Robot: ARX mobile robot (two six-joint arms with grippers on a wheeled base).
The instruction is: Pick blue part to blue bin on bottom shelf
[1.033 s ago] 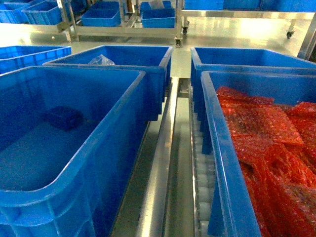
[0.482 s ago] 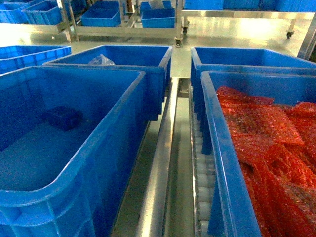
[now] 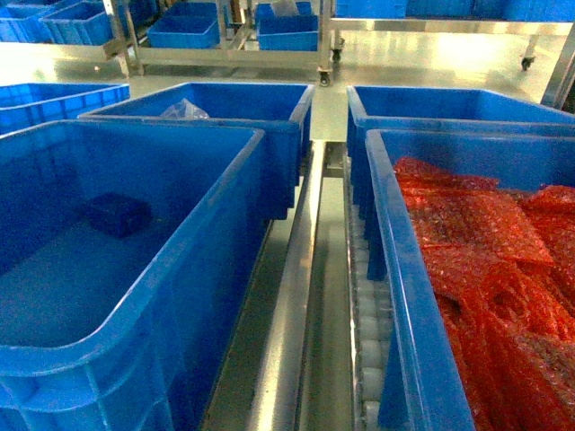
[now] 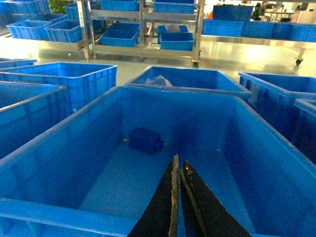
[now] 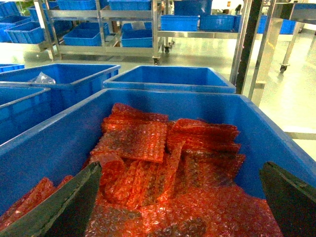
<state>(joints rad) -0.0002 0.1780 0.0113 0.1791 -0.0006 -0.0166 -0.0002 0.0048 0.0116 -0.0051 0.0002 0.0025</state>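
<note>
Dark blue and boxy, the blue part (image 4: 145,140) lies on the floor of the blue bin (image 3: 193,269), near its far wall, exactly where it lay 1 second ago; nothing has shifted, so the picking is still to come. Above the bin's near rim the left gripper (image 4: 178,170) has its fingers pressed together, empty. Over the crate of red bubble-wrap packets (image 5: 163,168), the right gripper (image 5: 182,197) is spread wide.
</note>
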